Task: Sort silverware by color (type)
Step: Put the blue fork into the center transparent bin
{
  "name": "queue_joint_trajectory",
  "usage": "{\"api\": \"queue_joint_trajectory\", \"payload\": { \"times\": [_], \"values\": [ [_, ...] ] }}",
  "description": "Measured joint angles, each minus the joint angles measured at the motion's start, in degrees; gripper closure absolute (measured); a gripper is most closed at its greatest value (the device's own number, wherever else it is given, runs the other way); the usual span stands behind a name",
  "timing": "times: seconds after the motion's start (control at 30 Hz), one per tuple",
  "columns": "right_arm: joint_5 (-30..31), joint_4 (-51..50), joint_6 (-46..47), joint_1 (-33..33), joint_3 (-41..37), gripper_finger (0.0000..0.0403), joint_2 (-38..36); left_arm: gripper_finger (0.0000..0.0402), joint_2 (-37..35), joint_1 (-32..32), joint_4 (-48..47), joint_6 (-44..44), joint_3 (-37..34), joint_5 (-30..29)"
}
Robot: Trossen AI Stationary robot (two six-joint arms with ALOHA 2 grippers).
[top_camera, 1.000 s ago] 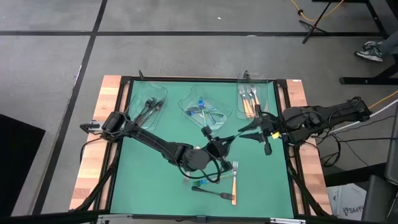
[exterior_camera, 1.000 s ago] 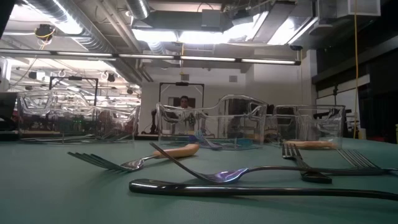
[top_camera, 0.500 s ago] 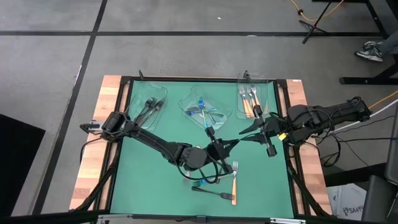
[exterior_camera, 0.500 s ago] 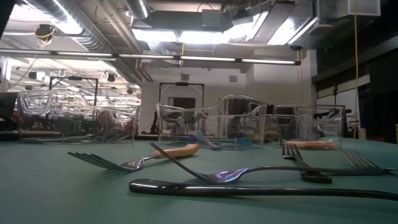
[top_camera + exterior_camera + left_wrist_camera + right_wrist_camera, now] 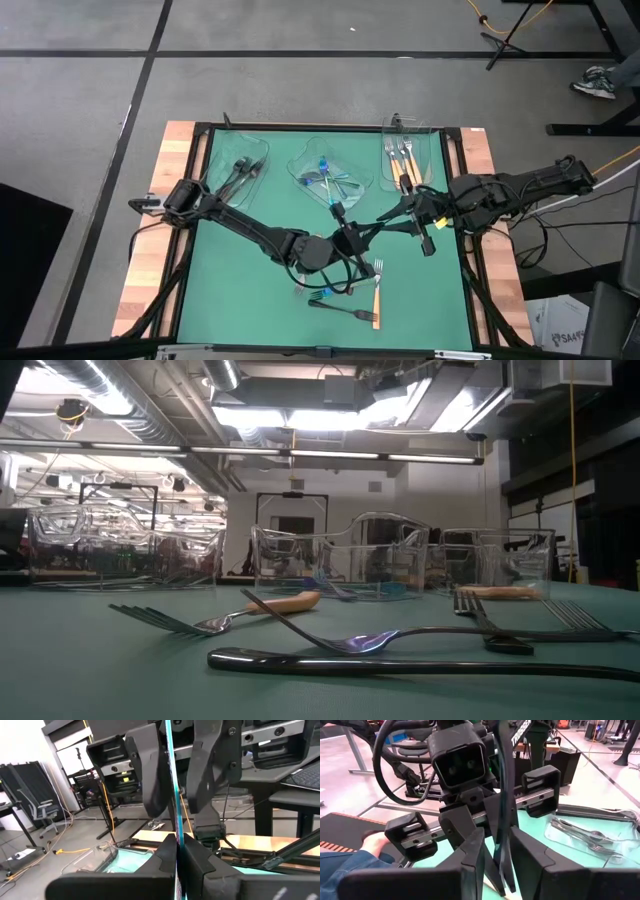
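At mat centre: handover of one iridescent fork (image 5: 338,213).
Left gripper (image 5: 347,236): pinching its handle.
Right gripper (image 5: 384,219): jaws parted around the fork.
Handling: light, stiff, slippery; grip mid-handle.

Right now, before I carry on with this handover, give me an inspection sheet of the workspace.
Surface: green mat, wood borders at the sides.
Job's things: iridescent utensil held mid-air; orange-handled fork, dark fork, another iridescent utensil and another silver fork loose on the mat; the rest sorted in three clear trays.
Clutter: nothing seen.
Grippers: left gripper shut on the utensil; right gripper open, fingers either side of it.
Cables: bundle by the right arm's base; yellow cord on the floor.
Surroundings: a person's shoe; a hand close by.
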Motion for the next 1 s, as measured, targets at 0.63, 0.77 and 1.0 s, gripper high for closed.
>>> {"api": "queue_joint_trajectory", "payload": {
  "times": [0.63,0.77,1.0],
  "values": [
    [-0.01,2.96,0.0,0.0,0.0,0.0401,-0.02,0.0394,0.0,0.09,-0.94,0.07,0.0,0.07],
    [0.25,2.94,0.21,0.0,0.0,0.0401,0.0,0.0382,0.0,0.2,-1.09,0.09,0.0,0.07],
    [4.15,3.07,0.61,-0.02,0.0,0.0403,0.02,0.0356,0.0,0.24,-1.24,-1.95,0.0,-0.32]
  ]
}}
